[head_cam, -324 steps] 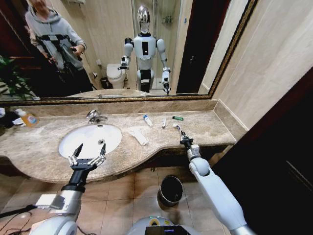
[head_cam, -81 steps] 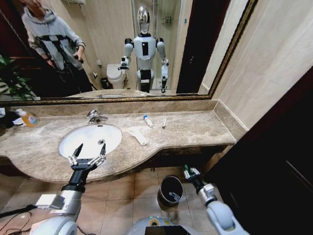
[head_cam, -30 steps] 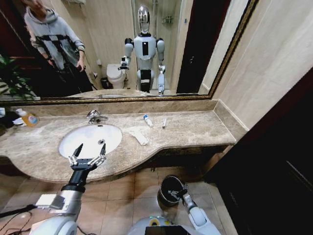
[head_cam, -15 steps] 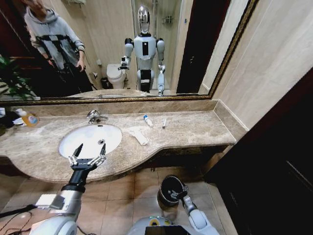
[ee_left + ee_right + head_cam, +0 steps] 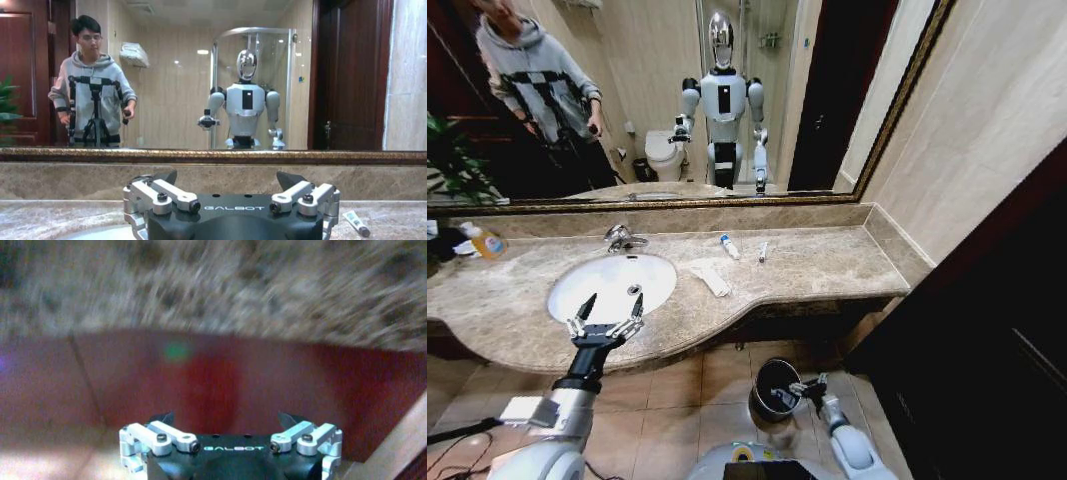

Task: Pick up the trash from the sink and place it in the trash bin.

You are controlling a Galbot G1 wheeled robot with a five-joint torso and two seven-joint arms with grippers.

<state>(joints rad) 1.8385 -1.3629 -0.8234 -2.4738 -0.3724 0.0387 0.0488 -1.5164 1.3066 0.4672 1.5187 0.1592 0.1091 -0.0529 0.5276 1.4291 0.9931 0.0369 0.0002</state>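
On the marble counter to the right of the white sink (image 5: 577,300) lie a crumpled paper towel (image 5: 710,277), a small blue-capped bottle (image 5: 728,246) and a thin white tube (image 5: 763,251). My left gripper (image 5: 605,318) hovers open over the sink's front rim; the left wrist view has it (image 5: 227,180) facing the mirror, with the tube (image 5: 355,223) off to one side. Down by the floor, my right gripper (image 5: 807,386) sits at the right rim of the black trash bin (image 5: 765,378), open and empty (image 5: 227,418). Something white lies inside the bin.
A chrome faucet (image 5: 622,238) stands behind the sink, and an orange-labelled bottle (image 5: 482,241) sits at the counter's far left. A large mirror (image 5: 677,100) backs the counter. A dark panel (image 5: 987,330) closes off the right side.
The green stick and one white tube have left the counter since the earliest frame. My right gripper went down to the bin and has now shifted slightly right and up from it. The left arm is still.
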